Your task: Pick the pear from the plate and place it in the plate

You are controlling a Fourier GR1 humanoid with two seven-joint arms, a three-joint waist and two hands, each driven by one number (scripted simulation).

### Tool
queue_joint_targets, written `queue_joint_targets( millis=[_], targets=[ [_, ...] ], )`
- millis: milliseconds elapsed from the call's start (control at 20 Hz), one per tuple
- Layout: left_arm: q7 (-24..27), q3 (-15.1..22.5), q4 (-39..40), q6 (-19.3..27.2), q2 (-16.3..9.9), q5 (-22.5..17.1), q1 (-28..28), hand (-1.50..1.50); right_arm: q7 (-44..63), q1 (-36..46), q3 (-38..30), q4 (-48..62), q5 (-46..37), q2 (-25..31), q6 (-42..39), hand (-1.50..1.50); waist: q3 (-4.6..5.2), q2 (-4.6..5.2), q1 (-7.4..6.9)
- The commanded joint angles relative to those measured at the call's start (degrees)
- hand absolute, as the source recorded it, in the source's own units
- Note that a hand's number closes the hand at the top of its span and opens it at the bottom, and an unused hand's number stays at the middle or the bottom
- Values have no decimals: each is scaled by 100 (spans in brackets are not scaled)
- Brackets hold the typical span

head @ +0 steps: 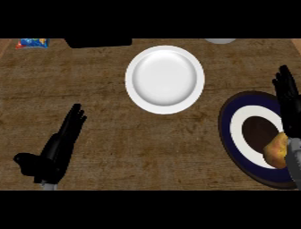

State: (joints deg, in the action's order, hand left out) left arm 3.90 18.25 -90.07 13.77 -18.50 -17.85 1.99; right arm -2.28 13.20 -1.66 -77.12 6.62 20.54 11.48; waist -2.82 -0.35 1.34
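The pear [276,151] lies on the dark-rimmed plate [230,134], over the white ring at the near right edge of its brown centre, partly covered by the grey forearm of the right arm. That plate is the landmark here: it sits at the right of the tabletop [107,129], and the white plate [164,79], the likely destination, lies beyond it and to its left, apart from it and bare inside.

The right robot hand [292,100] hangs over the far right part of the dark-rimmed plate, its fingers straight and pointing away from the robot, holding nothing. It seems to be placed above the plate so that it can come down on the fruit; the pear lies nearer the wrist than the fingertips, so I judge the hand would need to draw back before closing round it.

The left robot hand [59,145] shows well to the left of the dark-rimmed plate, open with fingers straight, resting and clear of the working side.

Beyond the white plate, a blue packet [32,43] and a dark object [97,42] lie by the far edge, well away from the route between the plates.
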Motion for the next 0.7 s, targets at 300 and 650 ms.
queue_joint_targets(
  millis=[300, 650],
  targets=[
    [234, -518, 390, -83, -622, 326, -224, 0, 576, -209, 143, 617, -2116, 1019, 1587, 150, 533, 284, -67],
    [527, -607, 1117, -371, -471, 295, -362, 0, -152, -168, 245, 160, -3246, -1327, 5083, -150, 291, 43, -110]
  ],
)
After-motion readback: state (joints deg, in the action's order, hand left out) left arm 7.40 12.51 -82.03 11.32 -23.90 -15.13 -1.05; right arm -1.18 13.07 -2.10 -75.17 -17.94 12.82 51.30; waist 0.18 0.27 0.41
